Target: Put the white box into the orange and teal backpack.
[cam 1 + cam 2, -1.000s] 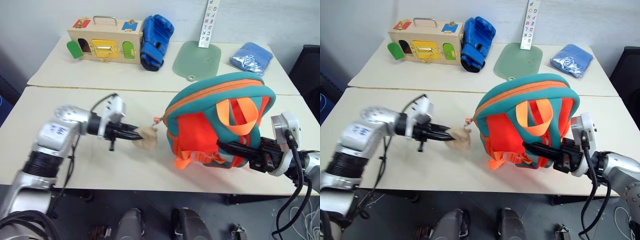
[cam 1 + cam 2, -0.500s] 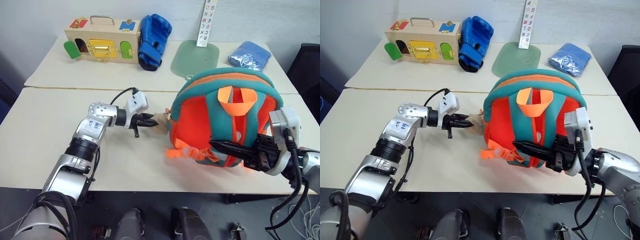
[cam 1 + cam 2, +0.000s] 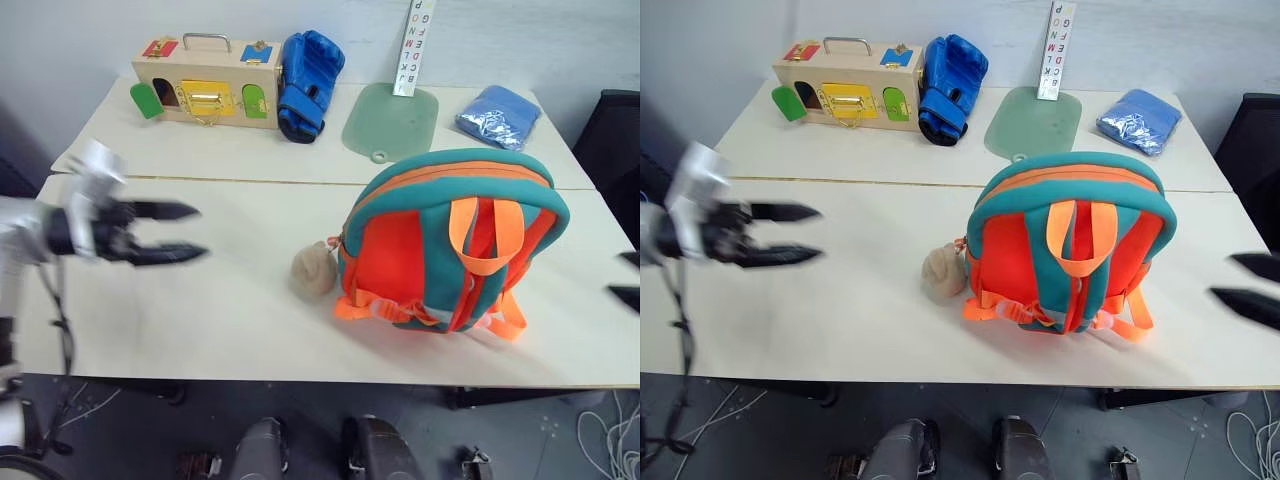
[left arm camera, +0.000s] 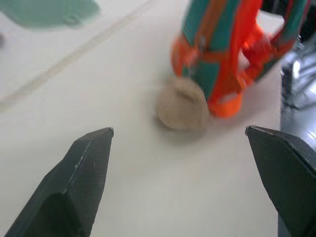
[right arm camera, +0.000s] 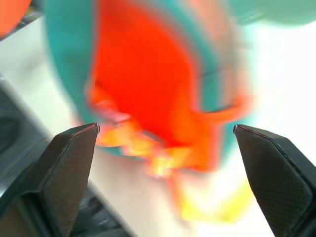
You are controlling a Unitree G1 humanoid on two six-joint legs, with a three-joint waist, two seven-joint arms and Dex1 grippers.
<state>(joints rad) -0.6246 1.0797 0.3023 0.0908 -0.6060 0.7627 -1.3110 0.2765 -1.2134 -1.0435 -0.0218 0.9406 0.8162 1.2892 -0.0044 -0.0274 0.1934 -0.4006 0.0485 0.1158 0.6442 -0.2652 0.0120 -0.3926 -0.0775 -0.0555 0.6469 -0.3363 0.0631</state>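
Left eye view: my left gripper [image 3: 178, 232] and right gripper [image 3: 1248, 283] hung spread wide, grasping nothing, both clear of the orange and teal backpack [image 3: 450, 245].

On the far table [image 3: 230, 150], a wooden box [image 3: 206, 90] with coloured doors and a metal handle stands at the left. Just to its right lies a blue boxing glove [image 3: 308, 83], then a pale green cutting board [image 3: 391, 121]. A letter chart strip [image 3: 415, 47] stands behind the board. A crumpled blue bag [image 3: 499, 114] lies far right.
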